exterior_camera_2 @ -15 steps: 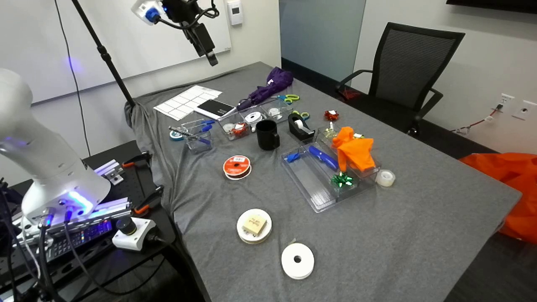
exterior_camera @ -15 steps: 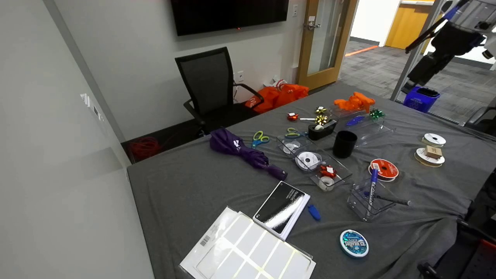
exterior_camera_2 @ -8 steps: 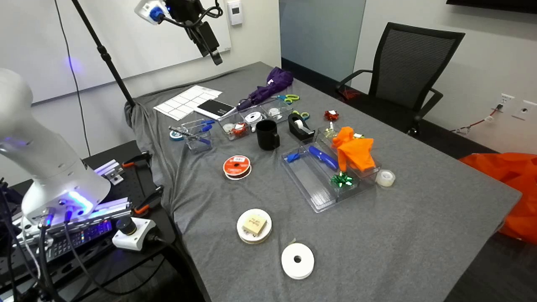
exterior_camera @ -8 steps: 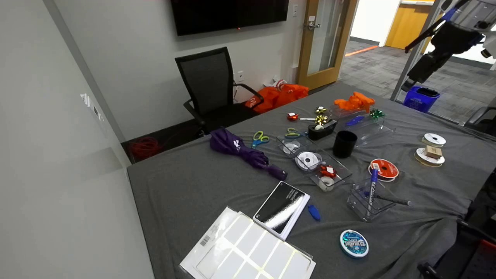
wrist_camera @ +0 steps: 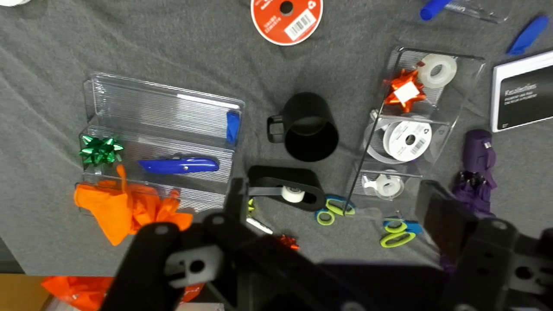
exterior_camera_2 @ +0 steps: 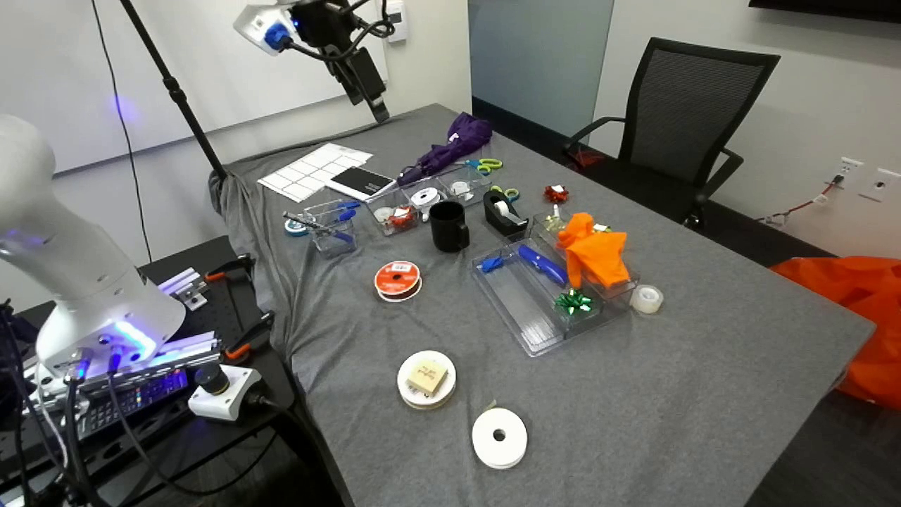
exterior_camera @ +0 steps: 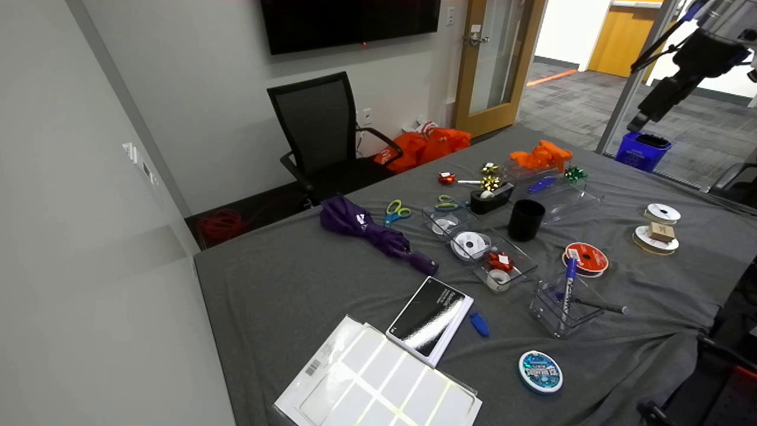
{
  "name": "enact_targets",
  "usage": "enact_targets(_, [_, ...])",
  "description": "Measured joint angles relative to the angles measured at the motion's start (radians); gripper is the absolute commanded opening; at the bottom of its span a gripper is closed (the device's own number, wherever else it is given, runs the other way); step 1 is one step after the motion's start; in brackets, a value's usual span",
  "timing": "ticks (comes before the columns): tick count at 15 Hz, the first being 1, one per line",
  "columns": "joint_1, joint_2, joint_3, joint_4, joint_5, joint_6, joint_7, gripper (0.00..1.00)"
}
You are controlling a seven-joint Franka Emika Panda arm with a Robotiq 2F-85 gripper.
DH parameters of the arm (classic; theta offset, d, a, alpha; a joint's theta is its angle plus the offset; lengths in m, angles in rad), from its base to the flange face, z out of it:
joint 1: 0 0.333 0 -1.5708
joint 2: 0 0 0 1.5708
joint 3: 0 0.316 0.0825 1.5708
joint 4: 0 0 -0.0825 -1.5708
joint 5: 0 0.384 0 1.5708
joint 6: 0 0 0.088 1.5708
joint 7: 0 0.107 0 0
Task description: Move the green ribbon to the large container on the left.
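The green ribbon is a shiny green bow, seen in both exterior views point(exterior_camera: 575, 173) point(exterior_camera_2: 574, 301) and the wrist view point(wrist_camera: 100, 150). It lies at one end of the middle compartment of a clear plastic tray point(exterior_camera_2: 524, 310), which also shows in the wrist view point(wrist_camera: 142, 106). A blue cutter point(wrist_camera: 179, 165) lies in that compartment too. The tray's widest compartment holds a small blue piece point(wrist_camera: 232, 126). No big white bin shows; it is out of view. My gripper point(wrist_camera: 335, 201) is open and empty, high above the table, apart from the bow. It also shows in both exterior views point(exterior_camera: 637, 123) point(exterior_camera_2: 380, 113).
An orange cloth point(exterior_camera_2: 595, 253) drapes over the tray beside the bow. A black mug point(exterior_camera_2: 449, 225) and a tape dispenser point(exterior_camera_2: 504, 213) stand near the tray. A second clear tray point(wrist_camera: 449, 101), spools point(exterior_camera_2: 498, 438), a pen holder point(exterior_camera_2: 331, 239) and a purple umbrella point(exterior_camera: 378, 231) are around.
My gripper has moved to the right in both exterior views, a little lower in the view beside the robot base. It stays open. The things on the table have not moved.
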Motion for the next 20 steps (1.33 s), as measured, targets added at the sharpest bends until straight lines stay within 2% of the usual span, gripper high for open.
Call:
enact_targets(4, [-0.013,0.154,-0.095,0.113,0.127,0.005,-0.120,1.00])
enact_targets(9, [-0.036,0.410,-0.079,0.284,0.270,0.024,-0.127,1.00])
enact_targets(16, [-0.154,0.700,0.016,0.445,0.265,0.277,-0.079,1.00])
enact_targets(20, [-0.193,0.807,0.032,0.503,0.188,0.379,0.001,1.00])
